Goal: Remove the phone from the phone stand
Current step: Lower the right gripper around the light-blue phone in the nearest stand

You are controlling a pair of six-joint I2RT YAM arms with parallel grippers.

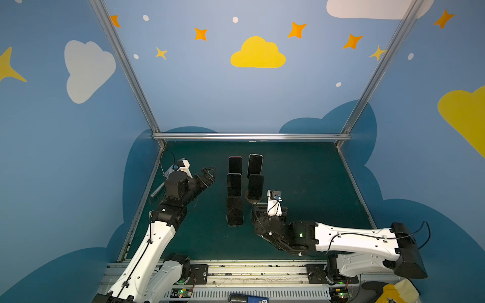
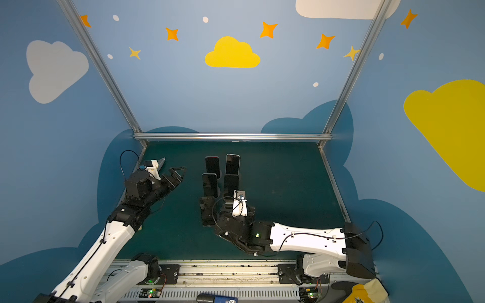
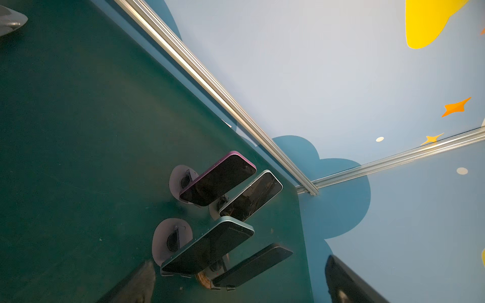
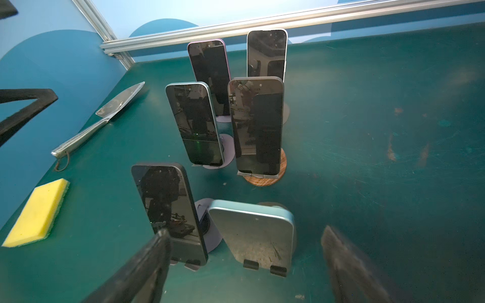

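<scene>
Now phone (image 4: 168, 210) long axis upright, screen toward right end effector (image 4: 242, 233), released; left end effector (image 1: 210, 173) released.

My claw (image 4: 245, 233) gapes wide. Just ahead stands a bare phone stand (image 4: 254, 236), with a propped phone (image 4: 168, 210) just beside it.

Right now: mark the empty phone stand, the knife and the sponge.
empty phone stand (image 4: 253, 233), right wrist view, on its bare front plate.
knife (image 4: 116, 104), right wrist view, on the blade.
sponge (image 4: 36, 212), right wrist view, on its yellow face.
</scene>
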